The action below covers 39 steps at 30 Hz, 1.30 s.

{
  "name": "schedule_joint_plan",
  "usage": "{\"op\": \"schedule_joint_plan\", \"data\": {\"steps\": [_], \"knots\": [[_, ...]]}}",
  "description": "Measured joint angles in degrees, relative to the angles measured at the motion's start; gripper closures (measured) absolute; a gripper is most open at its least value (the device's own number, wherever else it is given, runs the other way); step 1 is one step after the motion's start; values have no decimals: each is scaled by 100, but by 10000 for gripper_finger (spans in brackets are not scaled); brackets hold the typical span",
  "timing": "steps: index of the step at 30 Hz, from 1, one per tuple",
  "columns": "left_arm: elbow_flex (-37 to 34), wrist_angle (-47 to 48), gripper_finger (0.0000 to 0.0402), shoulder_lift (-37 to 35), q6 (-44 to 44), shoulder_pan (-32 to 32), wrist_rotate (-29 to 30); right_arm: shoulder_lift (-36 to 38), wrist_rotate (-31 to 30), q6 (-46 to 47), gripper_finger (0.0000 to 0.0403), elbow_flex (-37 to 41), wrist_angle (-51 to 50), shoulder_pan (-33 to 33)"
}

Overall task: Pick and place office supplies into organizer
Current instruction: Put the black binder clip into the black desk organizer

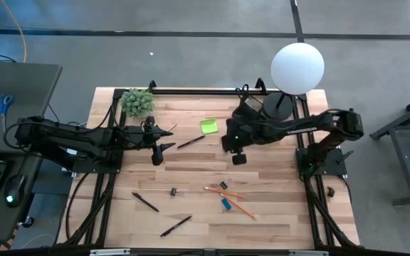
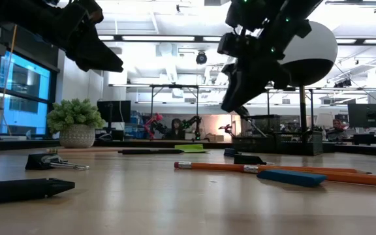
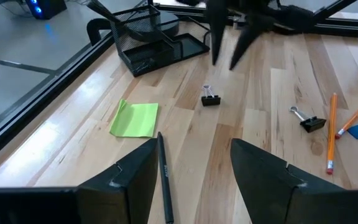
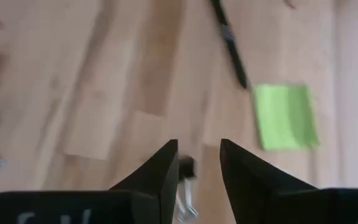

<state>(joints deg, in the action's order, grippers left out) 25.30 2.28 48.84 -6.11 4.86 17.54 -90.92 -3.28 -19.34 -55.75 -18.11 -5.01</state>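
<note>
My right gripper [image 1: 237, 153] hangs open above the middle of the table, fingers slanting down. A small black binder clip [image 3: 210, 98] lies flat on the wood right below it and shows between the fingers [image 4: 185, 171]. The lime-green sticky-note pad [image 1: 208, 126] and a black pen [image 1: 191, 141] lie just beyond. The black mesh organizer [image 3: 154, 34] stands at the far side by the lamp's base. My left gripper [image 1: 164, 139] waits open at the left, above the pen's end [image 3: 164, 180]. Two pencils [image 1: 226, 192], a blue piece [image 1: 226, 203] and another clip [image 3: 309, 121] lie nearer the front.
A white globe lamp [image 1: 297, 67] stands at the far right and a potted plant [image 1: 138, 102] at the far left. Two more black pens [image 1: 146, 202] [image 1: 176, 225] and a clip [image 1: 173, 192] lie near the front. The sticky-note pad and a black pen lie between the two grippers.
</note>
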Motion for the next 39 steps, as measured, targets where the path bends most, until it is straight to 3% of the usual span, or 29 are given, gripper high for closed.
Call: {"op": "schedule_joint_plan", "data": {"steps": [13, 22, 28, 39], "knots": [[0, 0, 213, 0, -2, 0, 0, -1197, 223, -345, 159, -6, 168, -89], [0, 0, 213, -1, 6, 0, -2, -1278, 183, -469, 157, -11, 321, -196], [0, 0, 213, -2, 6, -1, 0, -1278, -246, -511, 157, -89, 207, -211], [0, 0, 213, -2, 4, -2, -2, -1278, -262, -502, 159, -369, 44, -220]]}}
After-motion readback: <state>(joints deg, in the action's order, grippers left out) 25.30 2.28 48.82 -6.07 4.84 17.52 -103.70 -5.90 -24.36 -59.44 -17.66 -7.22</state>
